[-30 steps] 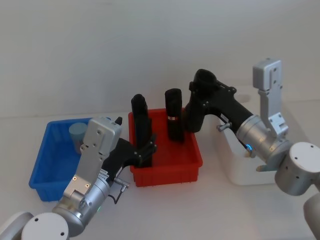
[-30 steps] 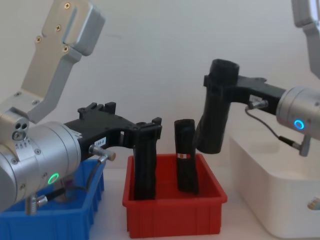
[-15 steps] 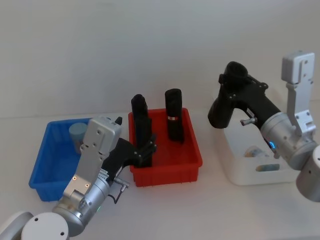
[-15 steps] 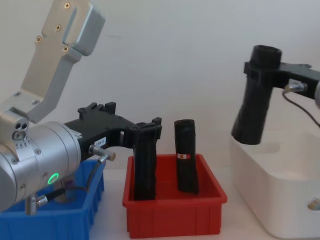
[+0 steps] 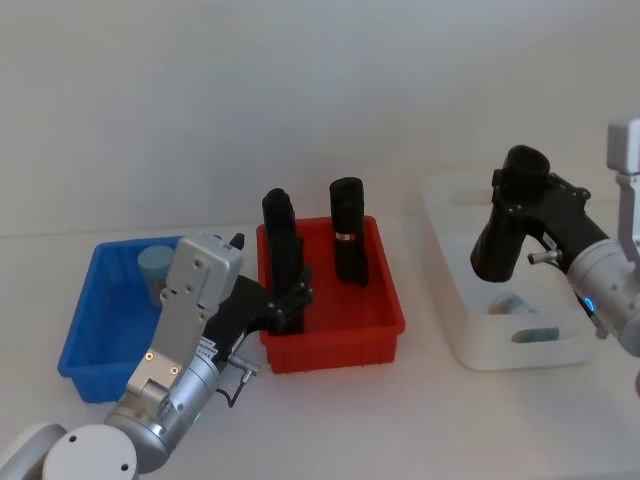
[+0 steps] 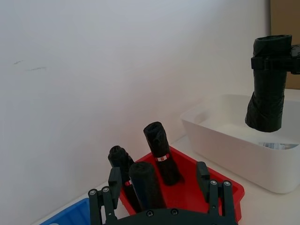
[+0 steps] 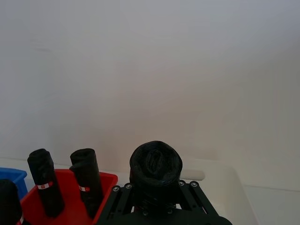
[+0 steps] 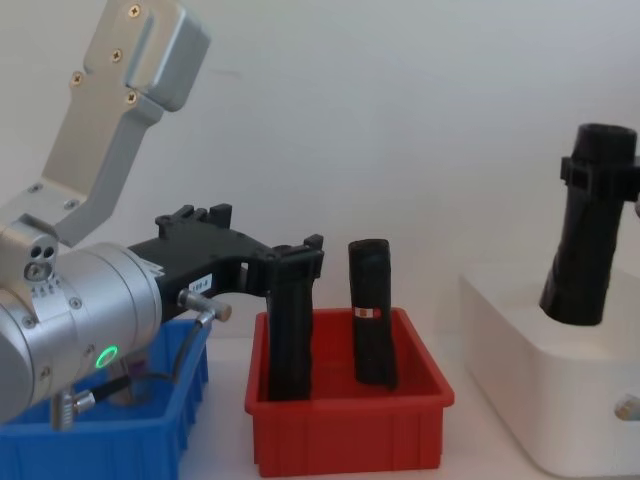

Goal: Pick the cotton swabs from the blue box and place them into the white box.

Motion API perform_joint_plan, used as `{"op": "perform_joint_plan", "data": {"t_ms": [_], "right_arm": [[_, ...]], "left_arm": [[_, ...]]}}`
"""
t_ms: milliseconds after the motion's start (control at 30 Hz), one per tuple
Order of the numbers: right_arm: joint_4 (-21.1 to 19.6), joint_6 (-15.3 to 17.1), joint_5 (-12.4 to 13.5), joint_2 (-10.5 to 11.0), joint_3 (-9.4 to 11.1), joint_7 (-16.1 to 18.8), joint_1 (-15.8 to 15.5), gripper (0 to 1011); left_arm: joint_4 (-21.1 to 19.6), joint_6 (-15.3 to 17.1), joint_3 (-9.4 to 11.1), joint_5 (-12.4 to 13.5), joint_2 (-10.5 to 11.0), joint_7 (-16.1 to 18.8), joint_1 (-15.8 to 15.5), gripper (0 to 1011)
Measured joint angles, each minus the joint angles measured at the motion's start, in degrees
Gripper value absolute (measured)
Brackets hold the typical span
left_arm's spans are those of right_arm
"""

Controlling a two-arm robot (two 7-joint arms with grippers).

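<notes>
Carrying a black roll (image 5: 503, 232), your right gripper (image 5: 520, 200) has swung from the red bin (image 5: 385, 325) to above the white box (image 5: 450, 330), jaws shut on it; wrong thing, because a cotton swab tub (image 5: 155, 268) waits in the blue box (image 5: 85, 345); left gripper (image 8: 290, 265) hovers by the red bin, jaws spread, empty.

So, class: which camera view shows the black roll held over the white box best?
The left wrist view: the black roll shows whole above the white box. Head and chest views show it sideways; the right wrist view, end-on.
</notes>
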Motion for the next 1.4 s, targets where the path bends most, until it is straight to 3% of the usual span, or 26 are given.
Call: {"op": "perform_joint_plan", "data": {"t_ms": [167,300,733,933,1400], "right_arm": [[-0.32,1.83,0.11,0.44,0.35,-0.86,-0.66,353],[-0.36,2.96,0.16,0.71,0.57,-1.30,-1.03,429],[-0.08,4.32,0.18,0.92,0.89,-1.82,-1.43,864],[0.02,4.58,0.18,0.95,0.94,-1.92,-1.50,1002],[0.13,4.87,0.14,1.02,1.03,-2.06,-1.59,1003]], "left_arm": [[0.00,0.00,0.00,0.00,0.01,0.00,0.00,1004],[0.00,0.00,0.00,0.00,0.00,0.00,0.00,1004],[0.00,0.00,0.00,0.00,0.00,0.00,0.00,1004],[0.00,0.00,0.00,0.00,0.00,0.00,0.00,1004],[0.00,0.00,0.00,0.00,0.00,0.00,0.00,1004]]}}
